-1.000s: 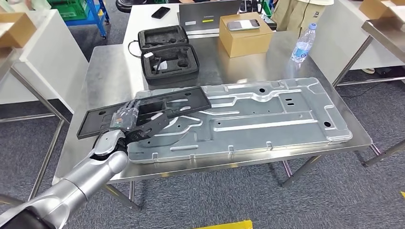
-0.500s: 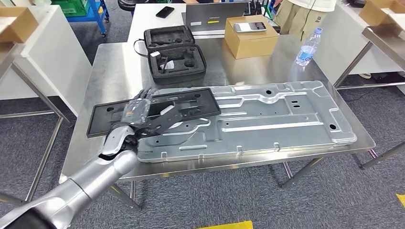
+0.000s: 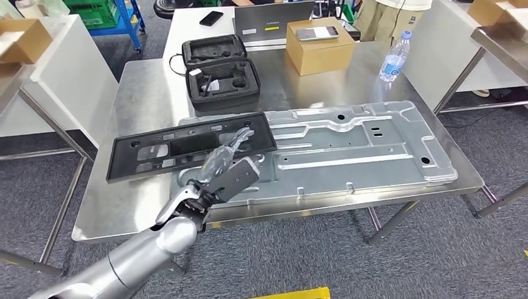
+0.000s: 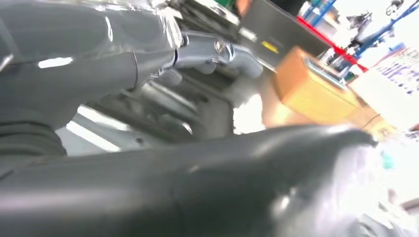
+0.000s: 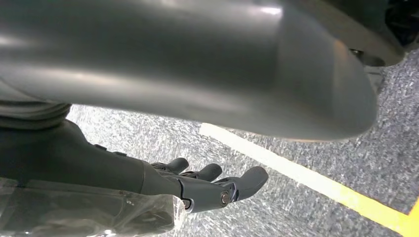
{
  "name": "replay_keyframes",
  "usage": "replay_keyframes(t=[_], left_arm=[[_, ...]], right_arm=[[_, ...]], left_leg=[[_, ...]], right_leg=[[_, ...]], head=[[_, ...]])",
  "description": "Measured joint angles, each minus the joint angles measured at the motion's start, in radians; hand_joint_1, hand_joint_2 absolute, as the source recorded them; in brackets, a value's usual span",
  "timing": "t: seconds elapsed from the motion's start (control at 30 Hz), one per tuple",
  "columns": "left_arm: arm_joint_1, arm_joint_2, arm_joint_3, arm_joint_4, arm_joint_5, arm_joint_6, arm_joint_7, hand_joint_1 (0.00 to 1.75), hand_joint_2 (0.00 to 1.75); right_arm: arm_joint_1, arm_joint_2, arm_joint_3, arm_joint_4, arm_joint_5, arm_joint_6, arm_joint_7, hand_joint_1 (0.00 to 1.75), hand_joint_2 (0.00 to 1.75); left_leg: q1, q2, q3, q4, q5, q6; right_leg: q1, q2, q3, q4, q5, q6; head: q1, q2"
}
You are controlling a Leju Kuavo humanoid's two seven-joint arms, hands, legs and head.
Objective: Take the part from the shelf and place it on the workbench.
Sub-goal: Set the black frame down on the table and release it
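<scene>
In the head view, the part point(image 3: 187, 147), a flat black rectangular panel with cut-out windows and small holes, lay on the steel workbench point(image 3: 143, 93), its right end overlapping the left edge of a large pressed sheet-metal plate point(image 3: 348, 152) with raised ribs. The left hand point(image 3: 225, 169) hovered just beside the part's near right corner, over the plate's left end, fingers spread and extended, holding nothing; whether its fingertips touched the part could not be told. Behind the part sat an open black foam-lined case point(image 3: 218, 75), a cardboard box point(image 3: 319, 48) with a phone on top, and a clear plastic bottle point(image 3: 395, 58) with a blue cap. In the left wrist view, the blurred grey hand point(image 4: 148, 64) took up much of the frame, with dark ribbed metal and the tan box point(image 4: 316, 89) beyond. In the right wrist view, the right hand point(image 5: 207, 185) hung over speckled grey carpet crossed by a yellow line point(image 5: 316, 182), dark fingers loosely apart and empty.
</scene>
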Motion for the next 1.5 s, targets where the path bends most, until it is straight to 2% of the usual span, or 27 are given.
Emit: replay_keyframes(t=[0.07,0.1,0.13,0.17,0.27,0.3,0.4,0.43,0.5,0.57,0.6,0.63,0.67,0.7,0.77,0.83,0.9,0.97,1.03,1.1,1.13,1.17,1.2,1.27,1.33,1.43,1.5], left_arm=[[0.013,0.000,-0.006,-0.025,0.018,0.001,-0.011,0.00,0.00],[0.021,0.000,-0.009,-0.036,0.029,0.001,-0.016,0.00,0.00],[0.030,0.000,-0.011,-0.045,0.041,-0.002,-0.022,0.00,0.00],[0.037,0.000,-0.013,-0.054,0.059,-0.006,-0.029,0.00,0.00],[0.045,0.000,-0.019,-0.085,0.130,-0.033,-0.063,0.00,0.00],[0.047,-0.001,-0.022,-0.096,0.149,-0.041,-0.074,0.00,0.00],[0.063,-0.001,-0.030,-0.123,0.173,-0.053,-0.091,0.00,0.00],[0.068,-0.001,-0.033,-0.131,0.173,-0.054,-0.094,0.00,0.00],[0.072,-0.002,-0.039,-0.147,0.172,-0.057,-0.096,0.00,0.00],[0.082,-0.002,-0.043,-0.161,0.171,-0.058,-0.098,0.00,0.00],[0.089,-0.001,-0.044,-0.166,0.171,-0.058,-0.099,0.00,0.00],[0.096,-0.001,-0.048,-0.169,0.171,-0.058,-0.101,0.00,0.00],[0.102,-0.001,-0.051,-0.173,0.170,-0.059,-0.102,0.00,0.00],[0.104,-0.001,-0.055,-0.178,0.169,-0.058,-0.104,0.00,0.00],[0.106,-0.001,-0.061,-0.190,0.167,-0.058,-0.108,0.00,0.00],[0.108,-0.001,-0.064,-0.199,0.167,-0.058,-0.110,0.00,0.00],[0.114,-0.001,-0.066,-0.203,0.165,-0.057,-0.110,0.00,0.00],[0.120,0.000,-0.069,-0.205,0.156,-0.051,-0.111,0.00,0.00],[0.123,0.001,-0.069,-0.206,0.143,-0.045,-0.111,0.00,0.00],[0.133,0.002,-0.070,-0.206,0.134,-0.042,-0.111,0.00,0.00],[0.142,0.003,-0.070,-0.206,0.132,-0.043,-0.110,0.00,0.00],[0.152,0.004,-0.071,-0.205,0.131,-0.044,-0.111,0.00,0.00],[0.161,0.005,-0.072,-0.204,0.131,-0.046,-0.111,0.00,0.00],[0.171,0.006,-0.076,-0.202,0.131,-0.050,-0.113,0.00,0.00],[0.176,0.006,-0.079,-0.201,0.130,-0.052,-0.117,0.00,0.00],[0.199,0.007,-0.080,-0.194,0.131,-0.057,-0.124,0.00,0.00],[0.219,0.007,-0.082,-0.182,0.128,-0.060,-0.130,0.00,0.00]], right_arm=[[0.001,-0.001,-0.003,0.000,-0.004,0.000,0.000,0.00,0.00],[0.002,-0.001,-0.004,0.000,-0.005,0.000,0.000,0.00,0.00],[0.003,-0.001,-0.005,0.000,-0.007,0.000,0.000,0.00,0.00],[0.004,-0.001,-0.006,0.000,-0.009,-0.001,0.000,0.00,0.00],[0.005,-0.001,-0.008,0.000,-0.012,-0.003,-0.001,0.00,0.00],[0.005,-0.001,-0.008,0.000,-0.013,-0.003,-0.001,0.00,0.00],[0.006,-0.002,-0.009,0.000,-0.018,-0.003,-0.001,0.00,0.00],[0.006,-0.003,-0.009,0.000,-0.019,-0.003,0.000,0.00,0.00],[0.007,-0.005,-0.009,0.000,-0.020,-0.003,0.001,0.00,0.00],[0.008,-0.006,-0.010,0.000,-0.022,-0.003,0.002,0.00,0.00],[0.009,-0.006,-0.011,0.000,-0.022,-0.003,0.002,0.00,0.00],[0.010,-0.007,-0.013,0.000,-0.023,-0.003,0.003,0.00,0.00],[0.011,-0.007,-0.015,0.000,-0.023,-0.002,0.004,0.00,0.00],[0.012,-0.008,-0.017,0.000,-0.023,-0.002,0.004,0.00,0.00],[0.010,-0.010,-0.022,0.000,-0.023,-0.002,0.004,0.00,0.00],[0.008,-0.010,-0.025,0.000,-0.023,-0.002,0.004,0.00,0.00],[0.009,-0.010,-0.026,0.000,-0.023,-0.003,0.004,0.00,0.00],[0.011,-0.010,-0.027,0.000,-0.023,-0.003,0.004,0.00,0.00],[0.010,-0.010,-0.029,0.000,-0.023,-0.003,0.003,0.00,0.00],[0.010,-0.010,-0.030,0.000,-0.024,-0.003,0.001,0.00,0.00],[0.010,-0.010,-0.030,0.000,-0.026,-0.003,0.001,0.00,0.00],[0.011,-0.010,-0.030,0.000,-0.027,-0.003,0.001,0.00,0.00],[0.012,-0.010,-0.031,0.000,-0.028,-0.003,0.001,0.00,0.00],[0.012,-0.010,-0.032,0.000,-0.029,-0.003,0.001,0.00,0.00],[0.011,-0.009,-0.033,0.000,-0.029,-0.003,0.001,0.00,0.00],[0.010,-0.009,-0.033,0.000,-0.029,-0.003,0.002,0.00,0.00],[0.010,-0.009,-0.033,0.000,-0.029,-0.003,0.005,0.00,0.00]], left_leg=[[0.000,0.001,-0.051,0.141,-0.077,-0.006],[0.000,0.000,-0.065,0.189,-0.096,-0.007],[-0.001,0.001,-0.062,0.203,-0.098,-0.006],[-0.001,0.001,-0.036,0.170,-0.081,-0.004],[-0.005,0.002,0.095,-0.051,-0.009,0.010],[-0.008,0.002,0.118,-0.095,0.002,0.015],[-0.013,0.002,0.122,-0.118,0.017,0.031],[-0.013,0.002,0.120,-0.120,0.023,0.036],[-0.007,0.004,0.113,-0.123,0.035,0.046],[-0.006,0.005,0.103,-0.122,0.042,0.050],[-0.006,0.005,0.099,-0.122,0.044,0.050],[-0.006,0.005,0.097,-0.121,0.046,0.049],[-0.005,0.004,0.095,-0.121,0.047,0.048],[-0.005,0.003,0.094,-0.121,0.049,0.046],[-0.007,0.002,0.093,-0.120,0.050,0.041],[-0.011,0.002,0.087,-0.119,0.053,0.032],[-0.013,0.002,0.081,-0.118,0.056,0.022],[-0.010,0.002,0.069,-0.096,0.039,0.013],[-0.006,0.003,0.025,0.002,-0.019,0.005],[-0.005,0.003,-0.042,0.154,-0.084,0.002],[-0.005,0.003,-0.063,0.200,-0.095,0.002],[-0.005,0.003,-0.064,0.205,-0.087,0.003],[-0.005,0.003,-0.042,0.165,-0.061,0.004],[-0.006,0.003,0.038,0.007,0.005,0.012],[-0.010,0.003,0.087,-0.100,0.039,0.019],[-0.016,0.001,0.086,-0.114,0.046,0.029],[-0.010,0.003,0.083,-0.117,0.053,0.039]], right_leg=[[0.001,-0.001,-0.011,0.000,0.007,-0.006],[0.002,-0.001,-0.016,0.001,0.011,-0.007],[0.003,-0.002,-0.020,0.001,0.015,-0.007],[0.004,-0.001,-0.025,0.001,0.019,-0.005],[0.008,-0.001,-0.032,0.002,0.029,0.004],[0.010,-0.001,-0.034,0.003,0.032,0.008],[0.008,-0.001,-0.037,0.001,0.042,0.024],[0.006,-0.001,-0.041,0.008,0.036,0.029],[0.002,0.000,-0.071,0.079,-0.018,0.041],[-0.002,-0.001,-0.124,0.220,-0.098,0.052],[-0.003,-0.001,-0.146,0.282,-0.124,0.055],[-0.004,-0.001,-0.150,0.308,-0.129,0.057],[-0.005,-0.001,-0.134,0.294,-0.116,0.058],[-0.006,-0.001,-0.098,0.238,-0.088,0.057],[-0.006,0.000,-0.009,0.082,-0.035,0.053],[-0.001,0.001,0.030,-0.001,-0.022,0.044],[0.000,0.001,0.027,-0.006,-0.021,0.033],[-0.003,-0.001,0.024,-0.009,-0.015,0.020],[-0.005,-0.002,0.021,-0.011,-0.011,0.008],[-0.003,-0.003,0.017,-0.011,-0.008,0.002],[-0.002,-0.003,0.015,-0.011,-0.007,0.001],[-0.002,-0.003,0.015,-0.011,-0.006,0.000],[-0.002,-0.002,0.015,-0.010,-0.006,0.000],[-0.001,-0.001,0.015,-0.009,-0.005,0.003],[0.004,-0.001,0.011,-0.005,-0.003,0.010],[0.003,-0.001,0.006,-0.006,0.002,0.023],[0.001,0.000,-0.004,0.016,-0.019,0.030]], head=[[-0.002,0.000],[-0.002,0.000],[-0.002,0.000],[-0.002,0.000],[-0.002,0.000],[-0.002,0.000],[-0.001,0.000],[0.000,0.000],[0.003,0.000],[0.005,0.000],[0.005,0.000],[0.005,0.000],[0.005,0.000],[0.005,0.000],[0.005,0.000],[0.005,0.000],[0.004,0.000],[0.003,0.000],[0.001,0.000],[-0.001,0.000],[-0.001,0.000],[-0.001,0.000],[-0.001,0.000],[-0.002,0.000],[-0.001,0.000],[-0.001,0.000],[0.000,0.000]])
